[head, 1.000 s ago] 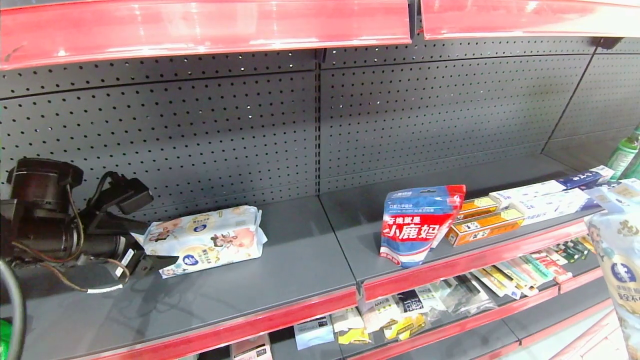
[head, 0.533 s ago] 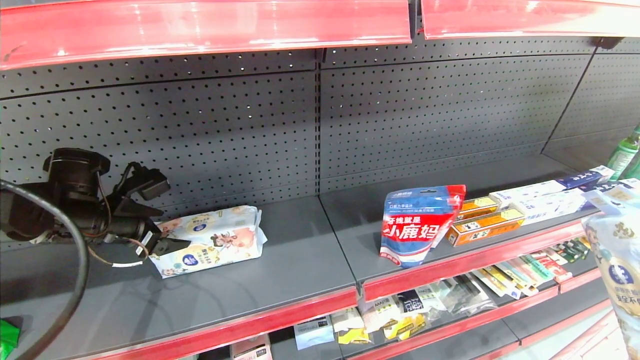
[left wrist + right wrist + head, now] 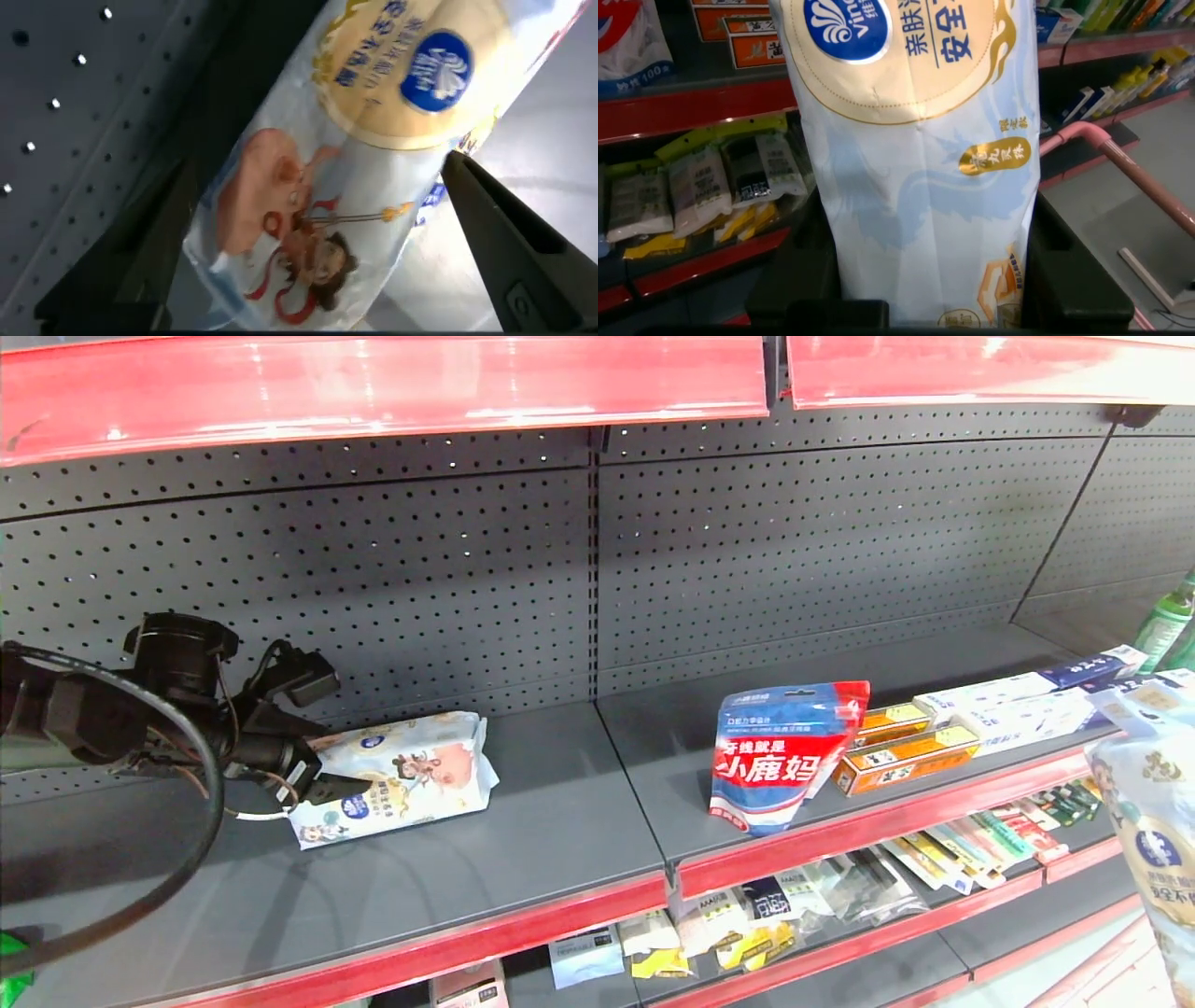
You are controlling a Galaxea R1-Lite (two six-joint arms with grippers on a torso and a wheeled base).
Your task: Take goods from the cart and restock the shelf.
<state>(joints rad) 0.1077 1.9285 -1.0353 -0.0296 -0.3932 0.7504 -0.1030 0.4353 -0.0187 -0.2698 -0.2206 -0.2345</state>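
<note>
The left claw [image 3: 322,775] was open around the wipes pack [image 3: 411,770] resting at frame left on the shelf [image 3: 560,840]; right claw [image 3: 924,280] held a tall bag [image 3: 915,168].

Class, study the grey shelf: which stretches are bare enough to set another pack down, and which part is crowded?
Widest bare patch: the shelf between the wipes pack, by the left claw, and the pouch. Also bare: the strip in front of the wipes pack and behind the pouch. Crowded: the right end, boxes side by side, a big bag held nearby.
</note>
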